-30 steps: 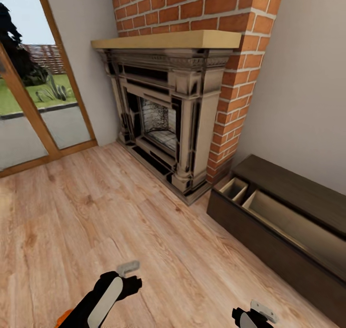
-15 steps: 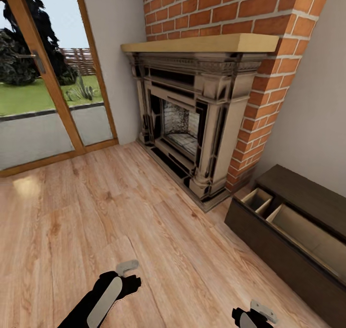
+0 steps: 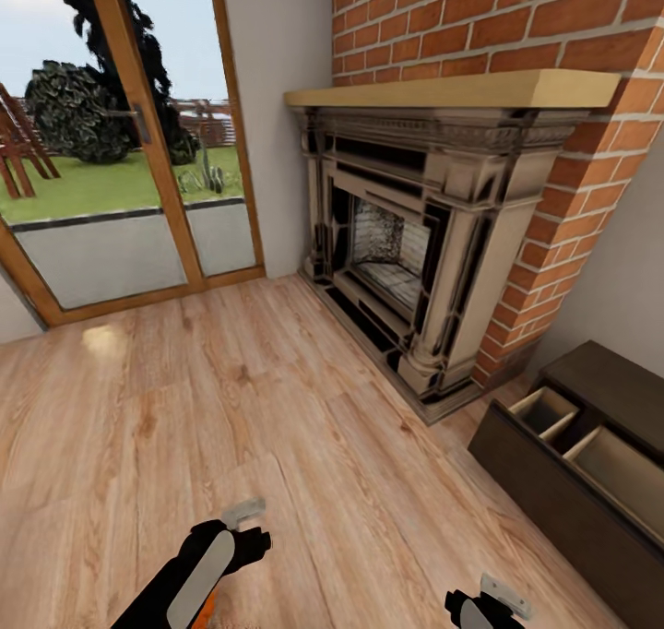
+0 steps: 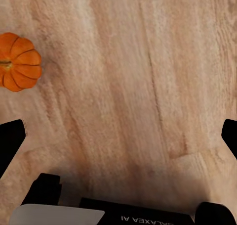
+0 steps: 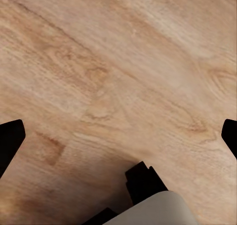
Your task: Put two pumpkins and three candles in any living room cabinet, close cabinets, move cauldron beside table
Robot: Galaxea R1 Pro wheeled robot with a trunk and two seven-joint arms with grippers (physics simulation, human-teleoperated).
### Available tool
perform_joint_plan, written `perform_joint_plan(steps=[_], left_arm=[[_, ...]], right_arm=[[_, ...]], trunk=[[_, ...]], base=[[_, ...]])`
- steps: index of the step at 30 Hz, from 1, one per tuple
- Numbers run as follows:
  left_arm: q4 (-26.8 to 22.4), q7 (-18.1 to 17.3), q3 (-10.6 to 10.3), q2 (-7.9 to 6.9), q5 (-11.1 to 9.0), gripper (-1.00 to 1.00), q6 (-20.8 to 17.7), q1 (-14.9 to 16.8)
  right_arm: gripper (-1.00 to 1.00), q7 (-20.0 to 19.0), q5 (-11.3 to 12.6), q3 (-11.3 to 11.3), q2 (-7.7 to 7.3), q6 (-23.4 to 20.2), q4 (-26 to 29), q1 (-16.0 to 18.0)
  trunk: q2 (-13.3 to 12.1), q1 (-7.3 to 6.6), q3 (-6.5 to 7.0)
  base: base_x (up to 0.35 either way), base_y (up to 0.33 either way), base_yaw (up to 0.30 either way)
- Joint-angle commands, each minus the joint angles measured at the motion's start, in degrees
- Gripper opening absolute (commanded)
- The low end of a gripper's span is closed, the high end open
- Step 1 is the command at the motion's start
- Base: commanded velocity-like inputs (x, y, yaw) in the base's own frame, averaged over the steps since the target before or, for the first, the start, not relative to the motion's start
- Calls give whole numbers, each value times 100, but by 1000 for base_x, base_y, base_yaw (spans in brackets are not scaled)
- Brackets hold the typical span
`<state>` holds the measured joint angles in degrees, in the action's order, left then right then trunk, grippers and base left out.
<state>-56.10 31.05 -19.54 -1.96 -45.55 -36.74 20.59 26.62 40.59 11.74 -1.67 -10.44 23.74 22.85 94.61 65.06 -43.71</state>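
Observation:
One pumpkin (image 4: pixel 19 62), orange and ribbed, lies on the wooden floor in the left wrist view, off to one side of my left gripper (image 4: pixel 118 136). That gripper is open and holds nothing. An orange sliver (image 3: pixel 211 603) peeks out under my left arm (image 3: pixel 207 560) in the head view. My right gripper (image 5: pixel 118 136) is open over bare floorboards. The cabinet (image 3: pixel 553 495), low and dark brown, stands at the right with a drawer (image 3: pixel 622 468) pulled open, pale inside, with nothing in the part that shows. The candles, cauldron and table are out of view.
A brick fireplace (image 3: pixel 415 260) with a wooden mantel stands ahead against the wall. Glass patio doors (image 3: pixel 120 195) with wooden frames are at the left. Open wooden floor (image 3: pixel 231 408) stretches between me and both.
The head camera has swung left, so fireplace and cabinet sit further right in the picture and more of the glass doors shows. Both arms keep their place in the picture.

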Motion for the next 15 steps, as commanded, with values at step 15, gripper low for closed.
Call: perform_joint_plan(steps=[15], left_arm=[[-6, 59, -24, -6, -59, 100, 0, 6]], right_arm=[[100, 45, 28, 49, -8, -37, 16, 0]], trunk=[[3, 0, 77]], base=[[0, 0, 263]])
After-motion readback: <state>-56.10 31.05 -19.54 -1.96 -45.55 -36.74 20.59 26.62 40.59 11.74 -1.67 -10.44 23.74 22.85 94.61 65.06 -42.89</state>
